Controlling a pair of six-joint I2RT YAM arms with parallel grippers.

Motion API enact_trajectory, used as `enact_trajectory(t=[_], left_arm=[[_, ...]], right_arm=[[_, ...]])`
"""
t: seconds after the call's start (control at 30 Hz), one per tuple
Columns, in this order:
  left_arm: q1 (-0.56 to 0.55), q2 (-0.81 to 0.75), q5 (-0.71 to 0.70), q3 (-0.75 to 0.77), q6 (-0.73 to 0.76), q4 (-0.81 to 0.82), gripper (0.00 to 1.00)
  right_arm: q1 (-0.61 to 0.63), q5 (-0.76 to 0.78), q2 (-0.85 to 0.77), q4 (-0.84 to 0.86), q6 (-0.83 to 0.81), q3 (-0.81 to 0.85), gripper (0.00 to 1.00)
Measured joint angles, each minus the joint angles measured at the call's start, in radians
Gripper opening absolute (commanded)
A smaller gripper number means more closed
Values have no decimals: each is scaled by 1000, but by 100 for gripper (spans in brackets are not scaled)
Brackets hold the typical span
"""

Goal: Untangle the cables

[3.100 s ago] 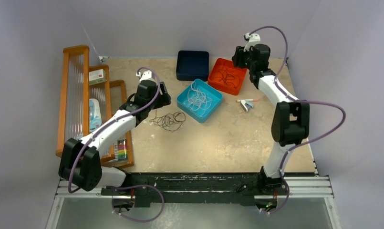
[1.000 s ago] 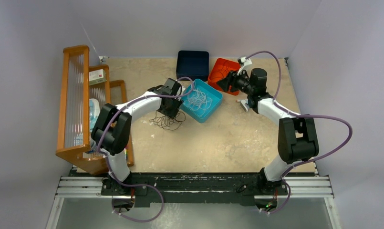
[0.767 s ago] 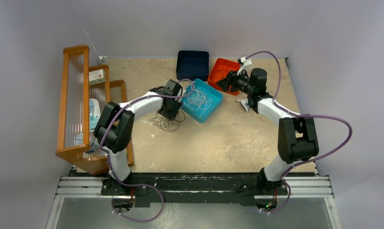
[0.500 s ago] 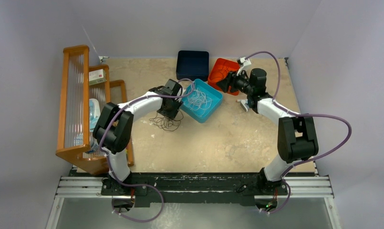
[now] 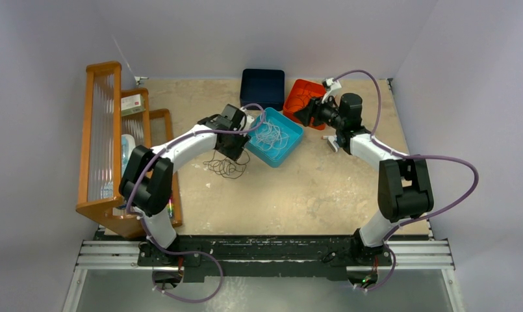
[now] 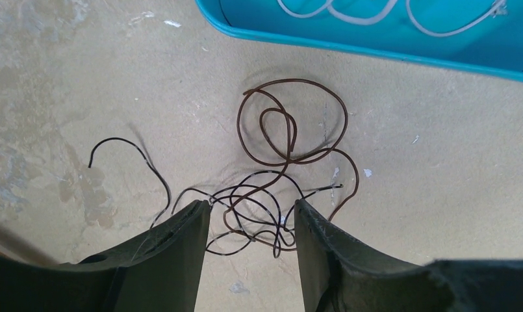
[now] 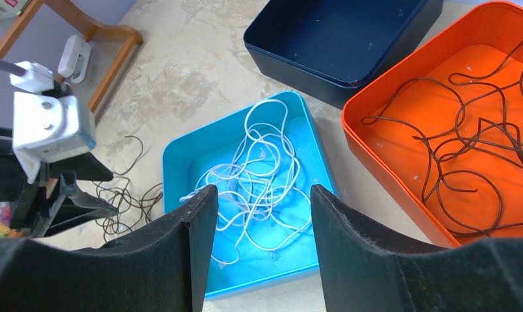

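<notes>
The left gripper (image 6: 252,214), seconds ago off at the tangle's 11 o'clock, has swung in and now hangs directly over it, jaws apart and empty. The dark tangle (image 6: 281,175) lies on the table (image 5: 297,195) at the teal tray's (image 5: 291,151) 8 o'clock, a brown strand knotted among black ones. White cables (image 7: 258,182) lie in the teal tray. The right gripper (image 7: 262,192), jaws likewise apart and holding nothing, has come from the orange tray's (image 7: 388,149) 1 o'clock corner to its 8 o'clock edge; brown cables (image 7: 466,156) lie inside. A pinch at the tangle looks likely next.
</notes>
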Motion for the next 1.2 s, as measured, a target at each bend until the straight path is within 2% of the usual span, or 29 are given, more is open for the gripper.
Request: enact_trajectory(t=[0.2,0.6,0.8,0.9,1.03,1.2], left_arm=[[-5,56,-13,1,19,-17,48],[-9,76,-101,3,3,7,33],[-9,80,-114,11,-14,24,38],[-9,91,-116,14,-20,29,38],[-9,108,-117,14,-33,31,27],[-9,111,-125,14,-52,40,5]], right_arm=[[0,0,0,2,0,0,58],[3,0,0,6,0,0,58],[3,0,0,6,0,0,58],[3,-1,0,6,0,0,58],[3,-3,0,6,0,0,58],[3,-3,0,8,0,0,58]])
